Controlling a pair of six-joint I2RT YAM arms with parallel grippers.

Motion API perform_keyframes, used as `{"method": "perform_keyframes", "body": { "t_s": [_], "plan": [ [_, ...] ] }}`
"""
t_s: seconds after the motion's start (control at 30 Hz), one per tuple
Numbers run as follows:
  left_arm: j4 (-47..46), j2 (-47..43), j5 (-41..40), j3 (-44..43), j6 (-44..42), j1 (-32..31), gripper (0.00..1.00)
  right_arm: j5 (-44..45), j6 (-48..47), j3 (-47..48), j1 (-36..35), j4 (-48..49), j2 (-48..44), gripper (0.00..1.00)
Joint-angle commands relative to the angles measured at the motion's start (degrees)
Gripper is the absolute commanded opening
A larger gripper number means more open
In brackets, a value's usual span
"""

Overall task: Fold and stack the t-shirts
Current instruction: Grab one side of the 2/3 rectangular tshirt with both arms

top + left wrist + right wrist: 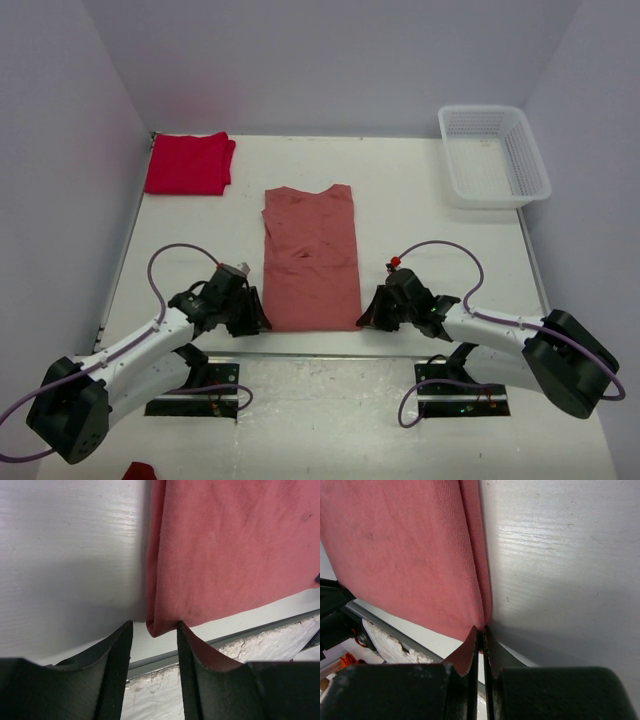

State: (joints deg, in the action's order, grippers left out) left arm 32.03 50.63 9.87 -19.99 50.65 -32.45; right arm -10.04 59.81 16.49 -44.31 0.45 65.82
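The salmon-pink t-shirt [310, 255] lies flat on the white table, folded into a long strip, collar at the far end. The bright red t-shirt [188, 163] lies folded at the far left corner. My left gripper [262, 322] is open at the strip's near left corner; that corner [162, 622] sits between the fingertips [124, 635] without being pinched. My right gripper [364, 318] is shut on the strip's near right corner [482, 615], the pads pressed together on the cloth edge.
A white mesh basket [493, 155] stands at the far right of the table. The table's near metal edge [320, 352] runs just on the near side of both grippers. White walls enclose the left, back and right sides.
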Motion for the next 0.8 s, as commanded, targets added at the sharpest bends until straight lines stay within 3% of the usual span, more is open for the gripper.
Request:
{"method": "perform_keyframes", "body": {
  "t_s": [0.0, 0.13, 0.4, 0.77],
  "plan": [
    [-2.59, 0.96, -0.64, 1.70, 0.76, -0.34, 0.43, 1.25, -1.28, -1.55, -0.51, -4.40, 0.45, 0.00],
    [-4.52, 2.10, -0.20, 2.41, 1.11, -0.25, 0.35, 1.08, -1.19, -1.55, -0.51, -4.23, 0.80, 0.00],
    [-5.84, 2.72, 0.42, 3.29, 1.64, -0.34, 0.00, 0.73, -1.01, -1.55, -0.60, -3.53, 2.03, 0.00],
    [-1.19, -4.39, 0.85, 2.24, 1.73, -0.34, 0.00, 7.49, -3.91, 4.33, -5.25, -10.19, 4.23, 0.00]
  ]
}}
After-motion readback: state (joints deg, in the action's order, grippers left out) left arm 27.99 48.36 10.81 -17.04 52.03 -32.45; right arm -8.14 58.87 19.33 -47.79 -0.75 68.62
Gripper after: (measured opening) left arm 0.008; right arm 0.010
